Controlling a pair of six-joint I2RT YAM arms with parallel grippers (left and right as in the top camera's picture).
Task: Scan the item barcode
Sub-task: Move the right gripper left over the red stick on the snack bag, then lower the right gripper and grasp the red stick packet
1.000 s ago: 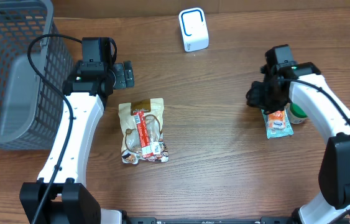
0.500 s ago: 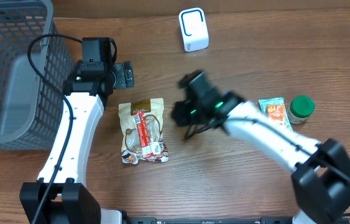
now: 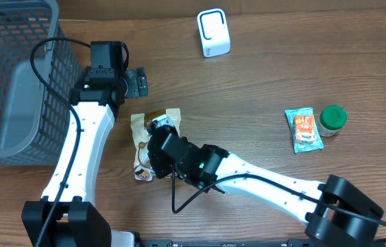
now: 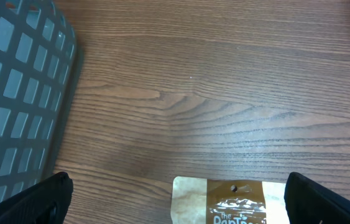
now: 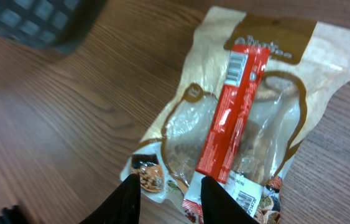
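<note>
The item is a tan snack pouch (image 3: 142,132) with a red band, lying flat on the wooden table left of centre. My right gripper (image 3: 150,155) has reached across and hovers over its lower end. In the right wrist view the two black fingertips (image 5: 130,198) stand apart above the pouch (image 5: 249,118), open and gripping nothing. A white label with a barcode (image 5: 246,197) shows beside them. My left gripper (image 3: 135,82) is wide open just beyond the pouch's top edge (image 4: 237,202), holding nothing. A white and blue scanner (image 3: 213,33) stands at the back.
A grey mesh basket (image 3: 7,75) fills the far left, and its wall (image 4: 19,93) shows in the left wrist view. An orange packet (image 3: 303,129) and a green-lidded jar (image 3: 332,120) lie at the right.
My right arm has swung from the orange packet at the right across the table to the snack pouch. The left arm has not moved.
</note>
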